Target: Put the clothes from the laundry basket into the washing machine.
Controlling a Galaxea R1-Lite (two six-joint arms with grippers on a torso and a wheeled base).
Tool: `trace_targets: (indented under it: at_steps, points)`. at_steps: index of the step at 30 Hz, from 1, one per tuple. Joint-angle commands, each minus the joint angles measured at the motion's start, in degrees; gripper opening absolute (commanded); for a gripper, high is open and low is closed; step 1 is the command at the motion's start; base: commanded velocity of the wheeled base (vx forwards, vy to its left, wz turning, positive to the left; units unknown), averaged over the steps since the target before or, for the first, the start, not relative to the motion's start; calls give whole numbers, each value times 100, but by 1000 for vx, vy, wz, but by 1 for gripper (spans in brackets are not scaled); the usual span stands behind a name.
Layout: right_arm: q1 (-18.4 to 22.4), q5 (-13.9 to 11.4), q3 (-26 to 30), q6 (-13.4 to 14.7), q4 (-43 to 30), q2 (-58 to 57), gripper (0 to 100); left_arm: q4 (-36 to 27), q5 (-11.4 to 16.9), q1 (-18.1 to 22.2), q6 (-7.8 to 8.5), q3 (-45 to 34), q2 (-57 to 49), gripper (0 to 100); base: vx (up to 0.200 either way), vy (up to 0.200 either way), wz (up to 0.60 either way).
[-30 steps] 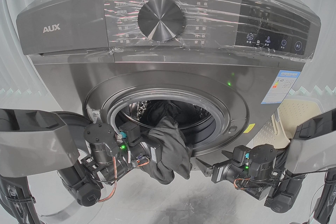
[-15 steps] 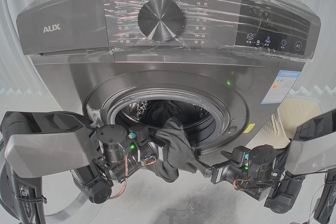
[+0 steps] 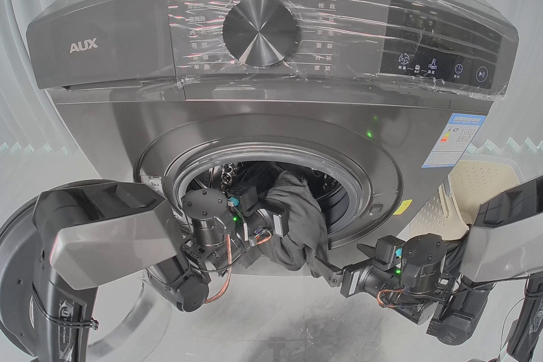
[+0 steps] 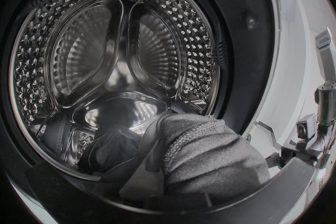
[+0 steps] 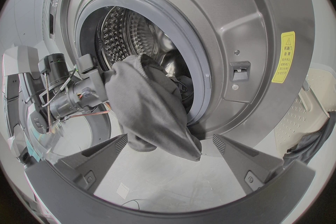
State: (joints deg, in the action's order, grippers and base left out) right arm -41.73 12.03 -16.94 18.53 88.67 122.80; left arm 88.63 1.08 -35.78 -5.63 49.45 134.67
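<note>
**Change.** My left arm has dipped slightly and swung in toward the grey front-loading washing machine (image 3: 113,125). It has moved the dark grey knitted garment (image 3: 302,244) further into the mouth of the opening.

**Grip.** My left gripper (image 3: 285,216) is closed on the garment, and the cloth is bunched over it at the threshold of the perforated steel drum (image 4: 119,60). My right gripper (image 3: 328,271) hangs low, just below the opening. Its fingers are spread wide and hold nothing.

**Position of load.** The garment's upper fold lies over the grey rubber door seal (image 5: 182,32). Its lower half hangs outside, down past the rim. A crumpled black garment (image 4: 112,151) lies in the drum bottom.

**Hazards.** If I release here, the weight of the hanging tail would likely pull the garment off the seal onto the floor. The tail also hangs just beside my right gripper's near finger and could catch on it. A deeper reach risks knocking my wrist on the seal lip.

**Setting.** The pale grey floor (image 3: 294,323) is smooth and scuffed. The round door (image 3: 130,323) stands open on the left. A cream perforated plastic laundry basket (image 3: 481,188) sits to the right. White pleated curtains (image 3: 22,97) close off the room behind.
</note>
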Motion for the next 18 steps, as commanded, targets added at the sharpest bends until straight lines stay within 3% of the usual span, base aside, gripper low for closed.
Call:
trace_targets:
  at_steps: [1, 13, 18]
  points:
    - [-2, 1, -2, 2, 1, 16, 100, -56, -73, 27, -26, 716, 525, 0, 0, 0, 0]
    - [-11, 1, 7, 28, 1, 43, 100, -698, -399, 423, 62, 1885, 877, 0, 0, 0, 0]
    - [-11, 1, 7, 28, 1, 60, 100, -1453, -460, 493, 71, 2342, 868, 0, 0, 0, 0]
